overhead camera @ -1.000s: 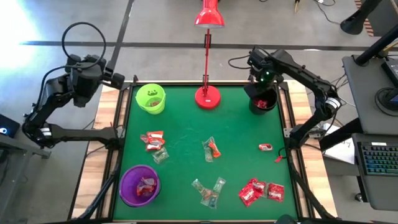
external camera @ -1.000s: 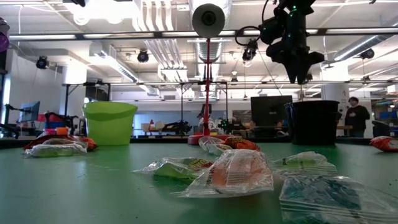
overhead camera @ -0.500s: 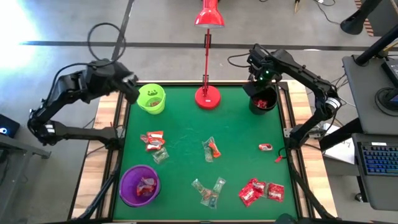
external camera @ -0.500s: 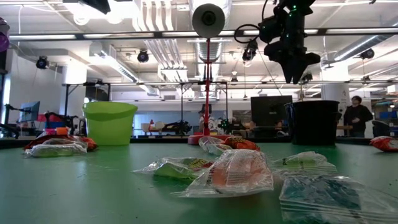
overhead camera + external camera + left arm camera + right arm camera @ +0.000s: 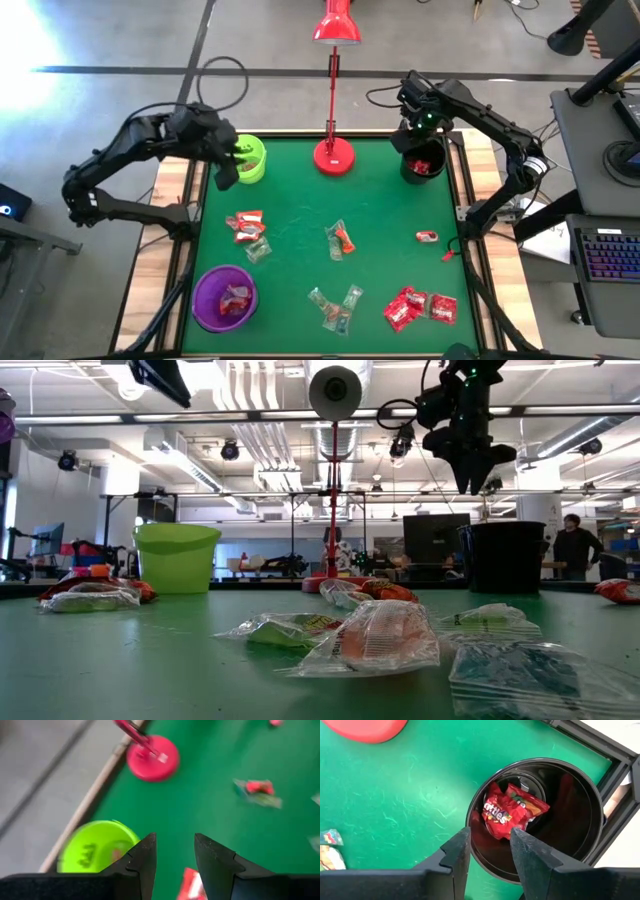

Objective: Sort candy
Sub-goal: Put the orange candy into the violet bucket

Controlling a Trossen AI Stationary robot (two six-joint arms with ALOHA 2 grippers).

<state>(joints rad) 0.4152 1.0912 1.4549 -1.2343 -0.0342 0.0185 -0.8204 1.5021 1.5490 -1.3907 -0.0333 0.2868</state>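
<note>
Right end effector (image 5: 487,852) above red candy (image 5: 512,812) in black cup (image 5: 580,800).

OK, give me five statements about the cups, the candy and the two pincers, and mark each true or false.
1. The round black plastic cup holds red-wrapped candy. True.
2. The right pincer hangs above the black cup with nothing between its fingers. True.
3. The round purple plastic cup is empty. False: sweets lie inside it.
4. The left pincer grips a sweet. False: its open fingers hold nothing, near the round lime-green plastic cup.
5. The red desk lamp's round base stands between the lime-green cup and the black cup. True.
</note>
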